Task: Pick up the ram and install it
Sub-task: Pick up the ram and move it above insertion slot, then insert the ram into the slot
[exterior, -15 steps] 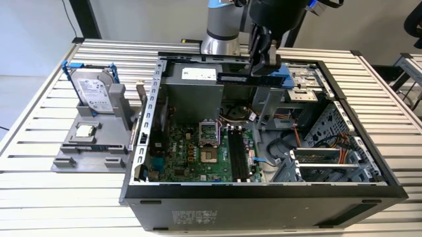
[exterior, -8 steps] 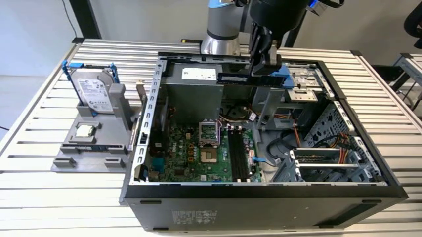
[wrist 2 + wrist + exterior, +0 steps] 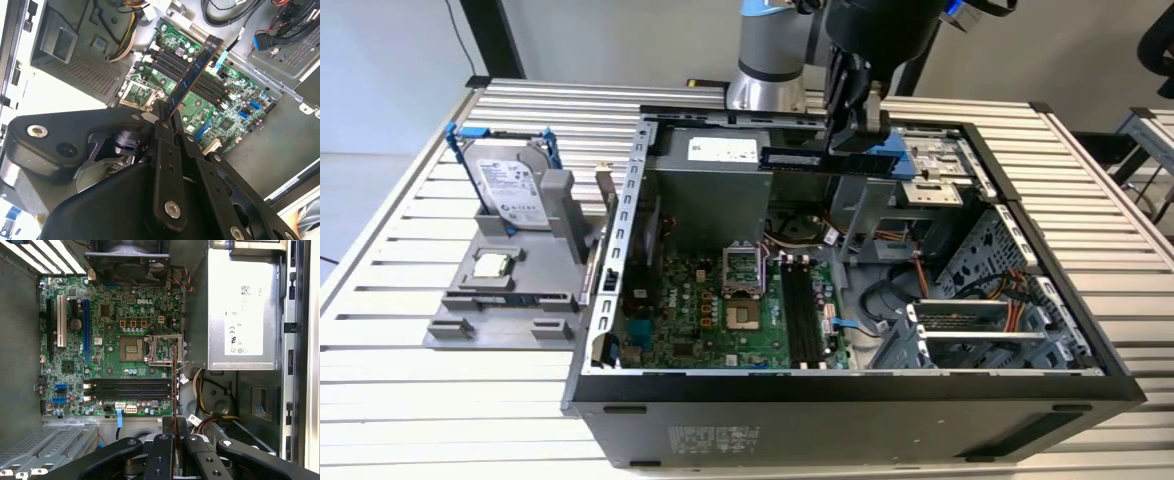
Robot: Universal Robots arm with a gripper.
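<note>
In the exterior view we look down at a slant from well above, taking in the whole computer case point(image 3: 854, 400) and the desk point(image 3: 440, 400). Both wrist views ride close behind the pincer point(image 3: 164, 110) point(image 3: 174, 421), the first facing straight down, the second obliquely; all three share the motherboard point(image 3: 720, 310) point(image 3: 235, 95) point(image 3: 110, 305).
</note>
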